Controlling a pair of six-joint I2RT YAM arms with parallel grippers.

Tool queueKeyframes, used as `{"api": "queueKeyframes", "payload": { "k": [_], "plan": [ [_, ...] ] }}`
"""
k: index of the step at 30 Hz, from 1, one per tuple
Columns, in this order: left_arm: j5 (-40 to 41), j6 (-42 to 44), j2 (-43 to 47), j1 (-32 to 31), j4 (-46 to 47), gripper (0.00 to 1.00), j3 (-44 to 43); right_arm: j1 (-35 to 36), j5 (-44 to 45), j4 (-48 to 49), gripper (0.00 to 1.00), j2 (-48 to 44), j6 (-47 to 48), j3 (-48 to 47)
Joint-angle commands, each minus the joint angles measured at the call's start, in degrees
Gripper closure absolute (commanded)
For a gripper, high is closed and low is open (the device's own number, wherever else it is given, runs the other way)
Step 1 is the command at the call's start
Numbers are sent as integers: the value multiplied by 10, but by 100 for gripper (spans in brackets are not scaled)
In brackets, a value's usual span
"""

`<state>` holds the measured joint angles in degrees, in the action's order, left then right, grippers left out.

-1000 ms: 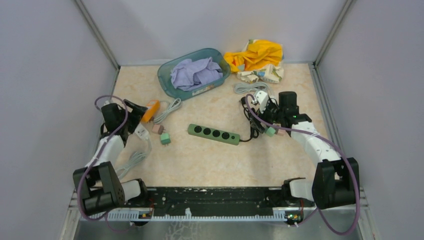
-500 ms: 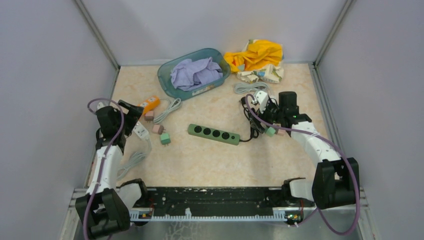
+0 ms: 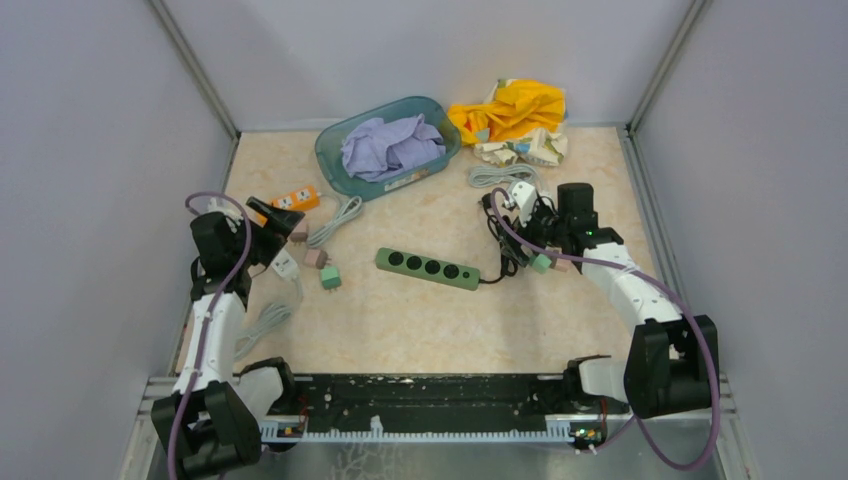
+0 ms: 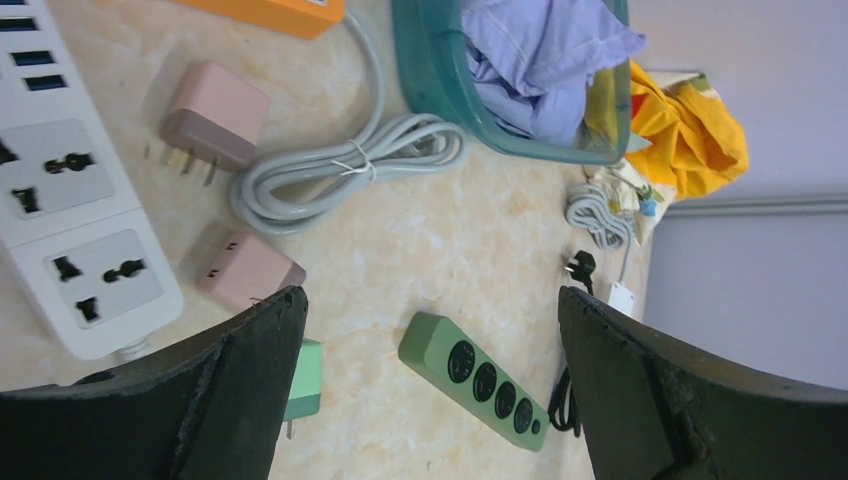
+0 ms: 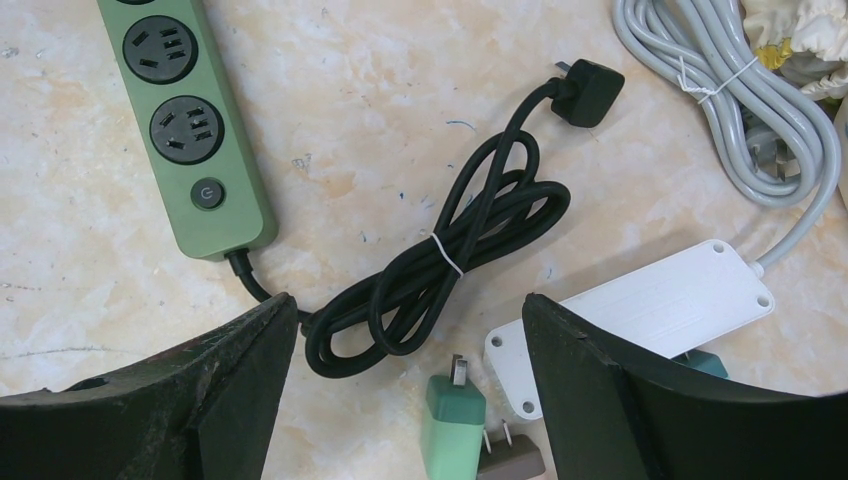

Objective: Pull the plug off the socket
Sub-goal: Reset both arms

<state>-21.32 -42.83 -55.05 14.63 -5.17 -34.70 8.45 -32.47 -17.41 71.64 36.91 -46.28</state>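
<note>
Plug [image 4: 215, 115], boxy matte pink plastic

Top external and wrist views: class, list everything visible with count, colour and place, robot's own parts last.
Table: one, beige marbled, under everything.
Basket: one, teal, back centre.
Lilac cloth: one, lilac, in the basket.
Cloth heap: one, yellow and patterned, back right.
Green power strip: one, green, table centre.
Black cable: one, black, coiled at its right end.
Orange power strip: one, orange, back left.
White power strips: two, white, one left, one right.
Grey cables: three, grey, coiled; left, front left, back right.
Adapters: six; two pink and one green left, two green and one brownish right.
Left gripper: one, black, open, left side.
Right gripper: one, black, open, over black cable.
</note>
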Motion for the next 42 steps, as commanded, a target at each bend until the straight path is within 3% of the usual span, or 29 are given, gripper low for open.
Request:
{"api": "queueKeyframes", "payload": {
  "k": [1,19,28,32,38,42],
  "plan": [
    [-82,2,-2,3,40,0,-3,-3,-13,13,17,-18,1,-11],
    [-275,-7,-2,3,139,0,23,-3,-15,13,17,-18,0,-12],
    [-315,20,63,-23,167,0,12,-3,-25,13,16,-22,-6,-14],
    [-288,67,83,-93,135,0,-18,-3,-26,13,16,-25,-10,-16],
    [-166,180,49,-302,32,0,-120,-3,-29,7,16,-35,-16,-27],
    [-122,226,27,-355,-6,0,-154,-3,-31,3,15,-46,-21,-36]
  ]
}}
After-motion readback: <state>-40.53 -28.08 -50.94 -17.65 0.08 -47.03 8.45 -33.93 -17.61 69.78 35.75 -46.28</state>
